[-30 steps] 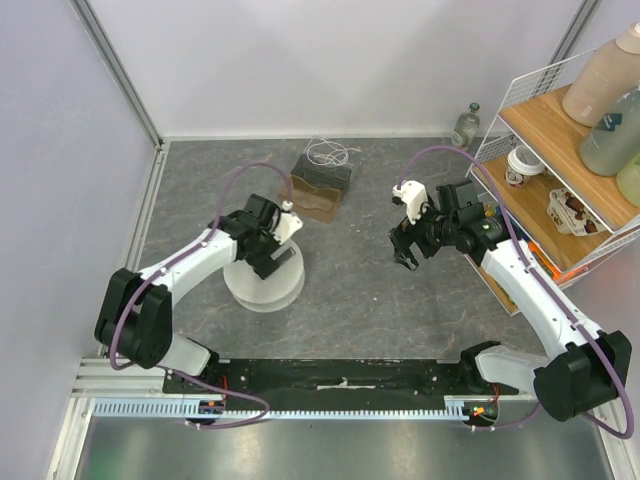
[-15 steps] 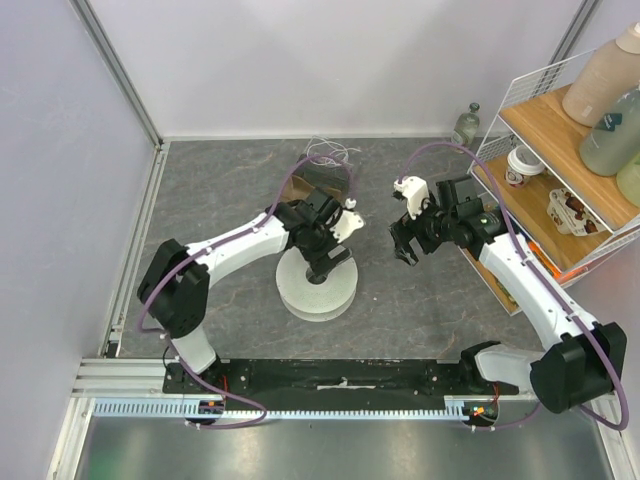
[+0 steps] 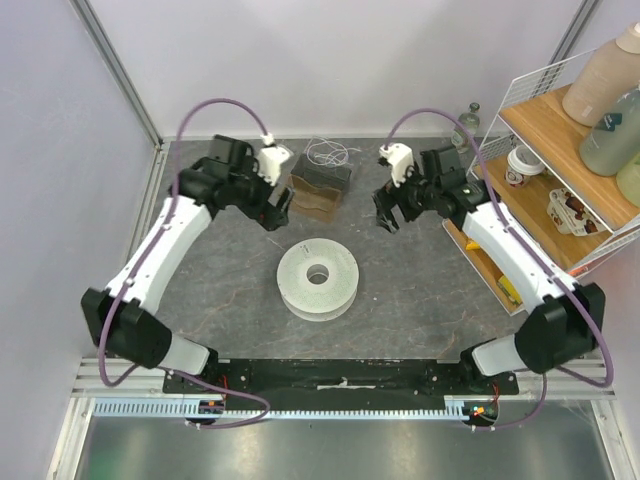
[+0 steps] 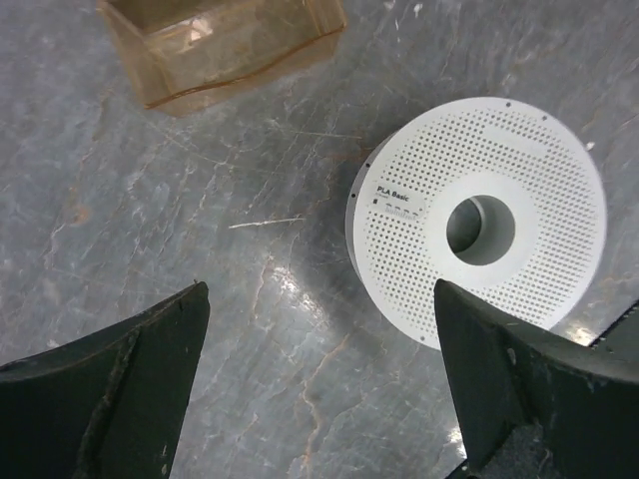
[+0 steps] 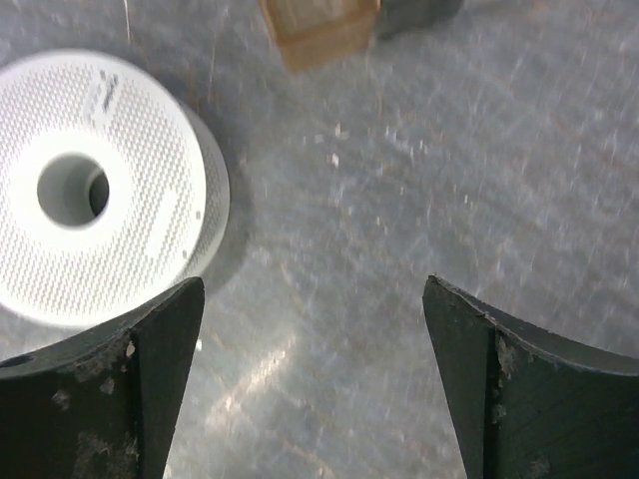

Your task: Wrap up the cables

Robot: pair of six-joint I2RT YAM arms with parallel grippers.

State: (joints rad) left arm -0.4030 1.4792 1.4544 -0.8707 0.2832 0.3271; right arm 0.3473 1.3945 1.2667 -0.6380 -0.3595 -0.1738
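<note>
Several thread-thin white cables [image 3: 327, 153] curl loosely beyond one perforated round spool [image 3: 317, 279].

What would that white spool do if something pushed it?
The spool lies flat on its wide face, so it would probably slide, not roll. Its perforated face and hollow hub suggest it is light. The rigid-looking disc would likely hold its shape when gripped.

Outstretched: left arm [image 3: 160, 240], right arm [image 3: 512, 256]; left fingers [image 4: 110, 399] spread wide, right fingers [image 5: 95, 399] too.
</note>
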